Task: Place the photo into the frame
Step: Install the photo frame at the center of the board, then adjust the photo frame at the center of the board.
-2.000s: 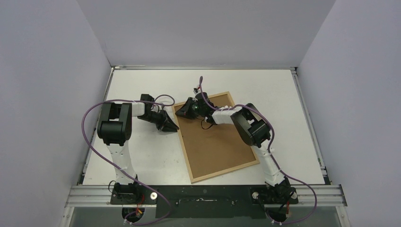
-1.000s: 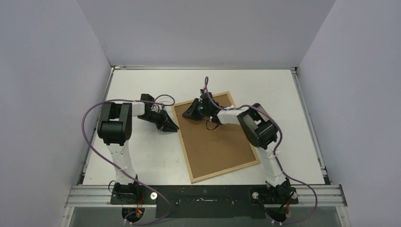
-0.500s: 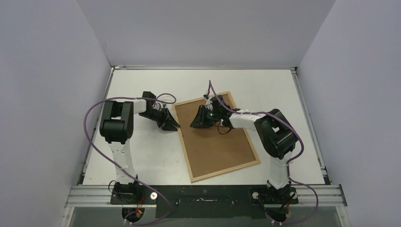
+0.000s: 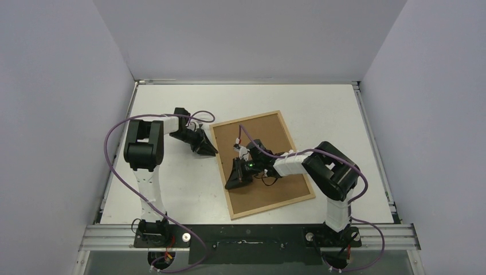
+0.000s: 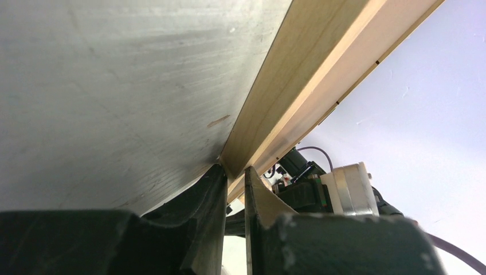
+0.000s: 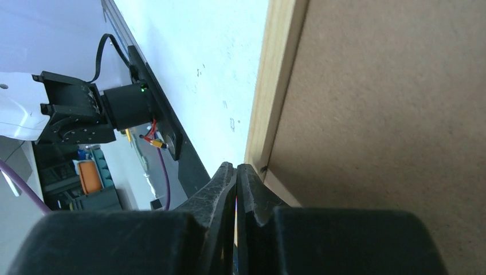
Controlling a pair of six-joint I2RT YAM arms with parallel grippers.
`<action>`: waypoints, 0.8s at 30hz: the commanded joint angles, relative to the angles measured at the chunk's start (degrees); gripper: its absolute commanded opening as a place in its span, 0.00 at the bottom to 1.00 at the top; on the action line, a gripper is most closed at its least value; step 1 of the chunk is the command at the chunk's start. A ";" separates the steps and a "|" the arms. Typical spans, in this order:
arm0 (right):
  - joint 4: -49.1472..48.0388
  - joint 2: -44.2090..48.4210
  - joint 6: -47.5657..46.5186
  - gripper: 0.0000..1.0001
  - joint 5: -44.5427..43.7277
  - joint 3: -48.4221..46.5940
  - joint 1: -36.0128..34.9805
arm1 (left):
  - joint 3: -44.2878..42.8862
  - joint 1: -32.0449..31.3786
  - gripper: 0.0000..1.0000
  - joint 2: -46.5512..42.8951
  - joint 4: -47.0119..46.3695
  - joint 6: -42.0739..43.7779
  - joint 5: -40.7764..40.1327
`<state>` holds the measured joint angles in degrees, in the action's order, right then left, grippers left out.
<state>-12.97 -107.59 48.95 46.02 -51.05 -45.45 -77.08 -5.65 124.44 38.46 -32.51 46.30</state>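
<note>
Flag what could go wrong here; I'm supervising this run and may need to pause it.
The right end effector, shut, sits at the seam between the backing board and the rim of the frame; it might slip or gouge. The left end effector grips only the frame's edge, so the frame could slide.

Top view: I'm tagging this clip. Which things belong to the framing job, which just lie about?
Job: the frame, back up; left gripper near its far-left corner; right gripper, shut, at its left edge. Photo not visible.
Just there: purple cables; table.
</note>
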 commanded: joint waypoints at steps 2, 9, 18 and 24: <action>-5.05 2.47 1.91 0.00 0.39 1.98 -0.43 | 2.50 0.03 0.08 7.44 -2.51 1.58 -23.24; -2.49 0.72 -0.34 0.00 -1.63 1.48 -0.43 | 2.89 0.01 0.07 7.66 -2.47 1.48 -23.71; -6.54 -1.83 1.16 0.00 -0.06 1.66 -0.69 | 2.60 -0.06 0.07 7.66 -2.19 1.47 -23.72; 5.74 1.06 -4.43 0.00 -11.98 -0.61 1.92 | 1.55 0.18 0.15 6.73 -1.40 1.94 -23.68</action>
<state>-13.87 -108.64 48.95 43.79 -49.67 -45.56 -77.71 -5.67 124.68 39.29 -32.29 46.15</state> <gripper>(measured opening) 0.025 0.137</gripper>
